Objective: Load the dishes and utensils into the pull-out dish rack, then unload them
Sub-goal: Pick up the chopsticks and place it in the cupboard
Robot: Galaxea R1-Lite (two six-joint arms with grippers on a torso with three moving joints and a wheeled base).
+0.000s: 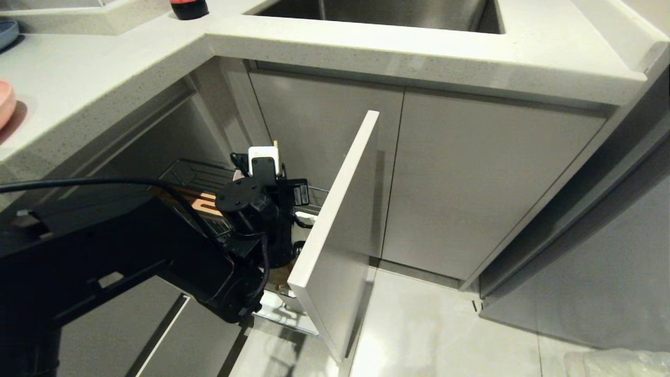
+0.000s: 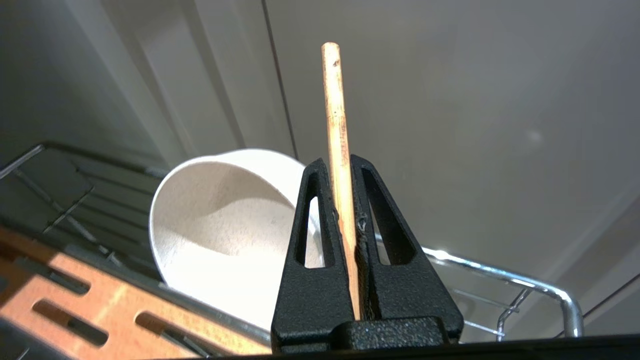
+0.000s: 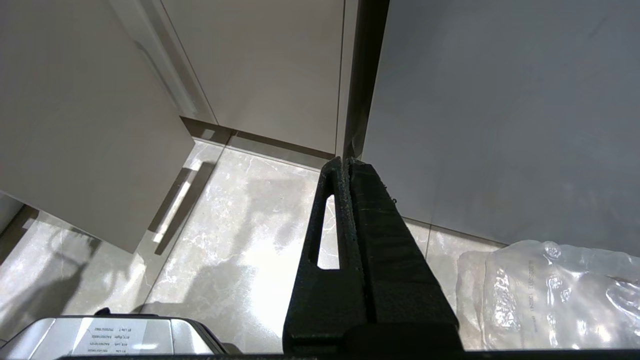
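bowl (image 2: 220, 225) tilted in dish rack (image 2: 500, 272), left tool (image 2: 341, 167) gripping chopstick (image 2: 336, 120)

One cream-white bowl (image 2: 220, 225), one wooden chopstick (image 2: 339, 150), one pull-out dish rack (image 2: 500, 275), one slotted wooden strip (image 2: 115, 305), one pink plate (image 1: 5, 102) and two grippers show.

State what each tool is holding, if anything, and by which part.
The left tool grips a wooden chopstick partway along its shaft, one end sticking out past the fingertips. The right tool is shut and holds nothing.
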